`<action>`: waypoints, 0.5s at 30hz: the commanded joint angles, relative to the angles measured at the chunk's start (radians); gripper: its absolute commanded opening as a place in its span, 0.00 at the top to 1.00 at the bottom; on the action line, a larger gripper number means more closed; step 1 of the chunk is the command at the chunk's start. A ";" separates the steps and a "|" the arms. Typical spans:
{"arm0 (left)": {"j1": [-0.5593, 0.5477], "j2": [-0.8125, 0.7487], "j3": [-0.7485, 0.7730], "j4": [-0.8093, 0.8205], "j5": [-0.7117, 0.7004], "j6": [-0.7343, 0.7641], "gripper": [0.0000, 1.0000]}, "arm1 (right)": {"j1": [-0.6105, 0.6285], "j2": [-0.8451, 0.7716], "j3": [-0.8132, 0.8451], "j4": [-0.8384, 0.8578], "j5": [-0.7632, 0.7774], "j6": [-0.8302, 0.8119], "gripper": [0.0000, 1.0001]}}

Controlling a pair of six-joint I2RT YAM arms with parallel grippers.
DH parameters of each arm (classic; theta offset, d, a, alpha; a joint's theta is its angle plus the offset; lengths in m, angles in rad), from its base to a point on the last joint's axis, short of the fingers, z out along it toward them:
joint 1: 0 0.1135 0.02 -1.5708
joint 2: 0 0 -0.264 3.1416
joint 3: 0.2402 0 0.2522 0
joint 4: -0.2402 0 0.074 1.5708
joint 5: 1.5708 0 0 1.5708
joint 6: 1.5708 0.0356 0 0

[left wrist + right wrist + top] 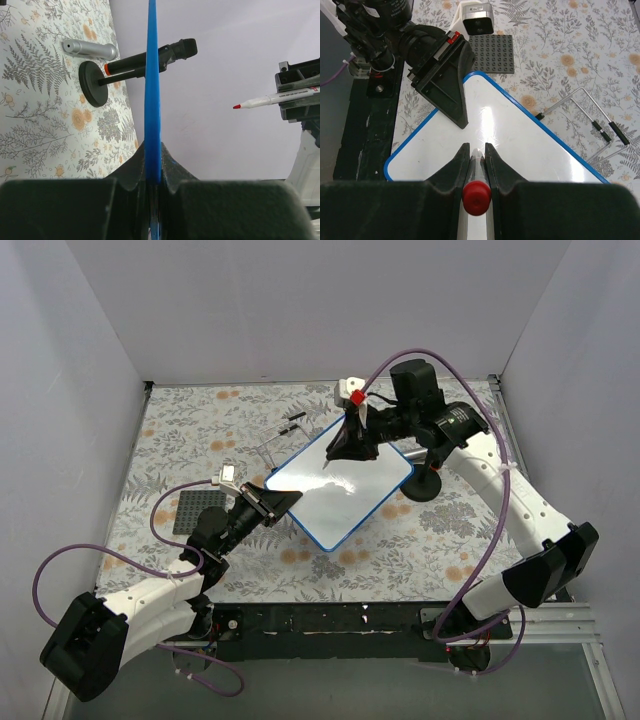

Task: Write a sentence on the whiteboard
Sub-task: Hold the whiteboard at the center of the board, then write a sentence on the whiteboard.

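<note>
Zero words show on the small blue-rimmed white whiteboard (345, 490), which is held up above the middle of the floral table (450, 540); we judge the sentence wholly still to write. Left gripper (152, 172): fingers clamped on the board's rim. Right gripper (476, 152): fingers pinched around a white red-tipped marker (277, 98). Whether the tip touches the board, we cannot tell.

A cloth printed with grey ferns and orange flowers (450, 530) covers the table, closed in by plain white walls (300, 300). On its left side lies a dark grey studded square plate (190, 508), and toward the back a bent wire frame (275, 448) with black-tipped ends. At the right is a black round-footed stem (424, 485) with an orange band, and a silver cylinder (92, 48) lies just beside its foot
</note>
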State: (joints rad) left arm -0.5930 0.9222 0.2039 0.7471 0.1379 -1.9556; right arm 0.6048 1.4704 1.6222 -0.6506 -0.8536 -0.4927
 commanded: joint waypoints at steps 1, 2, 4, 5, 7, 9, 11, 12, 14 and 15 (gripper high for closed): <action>-0.004 -0.019 0.020 0.147 0.014 -0.011 1.00 | 0.027 0.022 0.074 -0.021 0.004 -0.033 0.99; -0.004 -0.019 0.022 0.149 0.015 -0.012 1.00 | 0.033 0.027 0.079 -0.023 0.004 -0.033 0.99; -0.004 -0.017 0.025 0.149 0.019 -0.009 1.00 | 0.047 0.033 0.088 -0.021 0.007 -0.033 0.99; -0.004 -0.017 0.026 0.149 0.020 -0.008 1.00 | 0.052 0.034 0.090 -0.021 0.011 -0.035 0.99; -0.004 -0.014 0.029 0.152 0.023 -0.005 1.00 | 0.059 0.034 0.093 -0.021 0.013 -0.037 0.99; -0.004 -0.006 0.026 0.161 0.028 -0.003 1.00 | 0.067 0.034 0.094 -0.021 0.018 -0.038 0.99; -0.004 -0.002 0.028 0.173 0.034 -0.005 1.00 | 0.075 0.038 0.094 -0.015 0.033 -0.035 0.99; -0.004 0.006 0.028 0.178 0.035 -0.006 1.00 | 0.085 0.041 0.093 -0.012 0.039 -0.029 0.99; -0.005 0.013 0.029 0.195 0.045 -0.008 1.00 | 0.096 0.050 0.094 0.006 0.062 -0.007 0.99; -0.005 0.020 0.028 0.198 0.046 -0.008 1.00 | 0.105 0.053 0.097 0.014 0.070 0.002 0.99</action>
State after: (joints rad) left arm -0.5930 0.9417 0.2039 0.8021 0.1661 -1.9526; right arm 0.6853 1.5093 1.6688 -0.6712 -0.8181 -0.5159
